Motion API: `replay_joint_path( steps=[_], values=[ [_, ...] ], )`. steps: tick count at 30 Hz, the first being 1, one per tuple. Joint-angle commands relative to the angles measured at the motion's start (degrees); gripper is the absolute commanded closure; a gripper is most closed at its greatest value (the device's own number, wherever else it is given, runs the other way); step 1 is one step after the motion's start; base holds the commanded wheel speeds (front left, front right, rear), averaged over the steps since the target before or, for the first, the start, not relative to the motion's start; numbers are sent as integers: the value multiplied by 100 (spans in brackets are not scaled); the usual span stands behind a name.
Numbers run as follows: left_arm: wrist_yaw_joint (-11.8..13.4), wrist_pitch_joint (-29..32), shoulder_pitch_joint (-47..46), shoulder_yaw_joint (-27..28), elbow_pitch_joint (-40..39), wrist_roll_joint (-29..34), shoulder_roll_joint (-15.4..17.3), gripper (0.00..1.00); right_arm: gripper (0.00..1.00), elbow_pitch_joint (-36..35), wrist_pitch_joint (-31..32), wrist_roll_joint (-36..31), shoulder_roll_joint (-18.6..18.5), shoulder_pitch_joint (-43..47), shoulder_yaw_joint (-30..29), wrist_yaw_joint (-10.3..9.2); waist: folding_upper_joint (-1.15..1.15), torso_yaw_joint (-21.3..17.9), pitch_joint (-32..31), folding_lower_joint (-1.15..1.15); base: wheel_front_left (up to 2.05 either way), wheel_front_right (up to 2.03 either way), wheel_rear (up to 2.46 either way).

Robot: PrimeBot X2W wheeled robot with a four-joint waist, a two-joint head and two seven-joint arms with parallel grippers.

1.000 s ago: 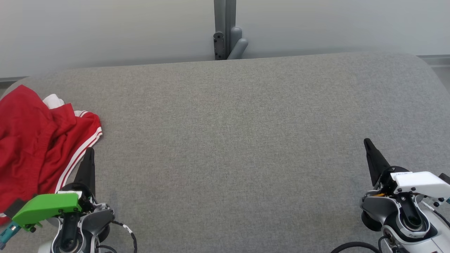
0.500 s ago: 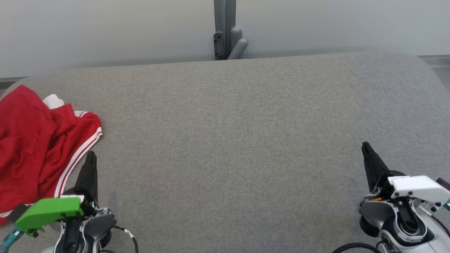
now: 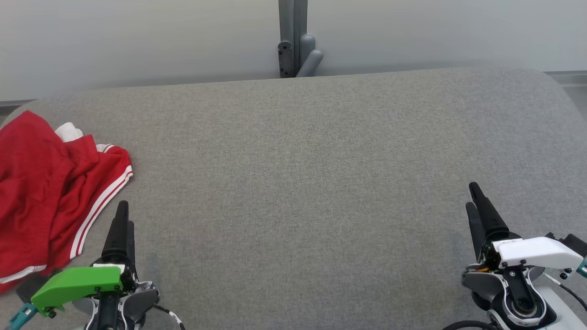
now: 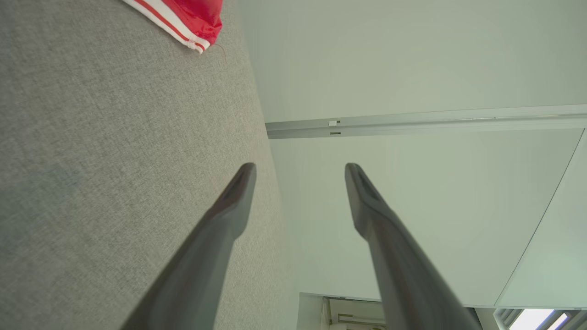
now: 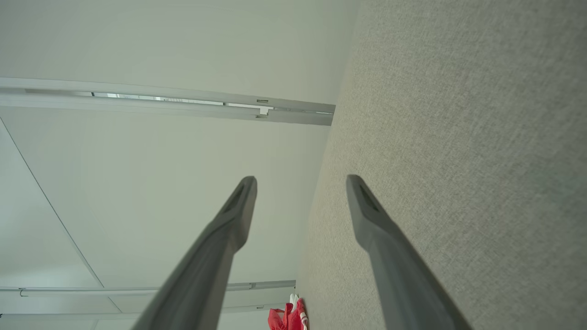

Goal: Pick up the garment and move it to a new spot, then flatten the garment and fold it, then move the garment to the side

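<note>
Pale wall and a grey upright post (image 3: 293, 41) back a broad grey fabric-covered table (image 3: 298, 183), most of it bare. The task's thing, a crumpled red garment with white side stripes (image 3: 50, 192), lies heaped at the table's far left edge and runs out of the head view there, so we cannot tell whether part of it hangs over. Both arms sit low at the near edge. The left jaws, under a green wrist cover (image 3: 73, 286), stand apart and hold nothing, their dark fingers (image 3: 120, 229) just beside the garment's striped hem (image 4: 183, 13). The right jaws, under a white wrist cover (image 3: 532, 252), are likewise apart and empty, and well away from the cloth, which shows small and far off in the right wrist view (image 5: 286, 318). We judge the pick-up not yet begun. The main risk is the heap itself: if we pinch only a top fold, the rest may drag and slip off the left edge. If we close too low, we could nip the table's woven cover with the cloth. A grab at the bunched middle would leave layers twisted and make flattening harder, and the right arm faces a long reach across.
</note>
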Motion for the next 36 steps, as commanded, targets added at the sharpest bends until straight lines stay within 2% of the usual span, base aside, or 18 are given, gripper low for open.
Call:
replay_joint_path(
  steps=[1, 12, 16, 25, 36],
  values=[
    [-45, -61, -48, -39, -104, 227, 31, 0, 0, -134, -34, -335, 1, -26, -114, 2, -2, -2, 2, 0, 0, 0, 0],
    [-32, -330, 42, -172, -173, 1441, 35, 0, 0, -368, -58, -2325, 200, 86, -439, 2, -2, -23, 7, 0, 0, 0, 0],
    [2, -443, 92, -254, -175, 2324, 62, 0, 0, -381, -68, -3238, 235, 110, -555, 2, -2, -47, 11, 0, 0, 0, 0],
    [55, -633, 233, -308, -155, 3511, 81, 0, 0, -298, -82, -4429, 365, 144, -815, 2, -2, -95, 10, 0, 0, 0, 0],
    [103, -823, 389, -343, -102, 4504, 124, 0, 0, -130, -99, -5564, 457, 206, -1036, 3, -2, -120, 4, 0, 0, 0, 0]
  ],
)
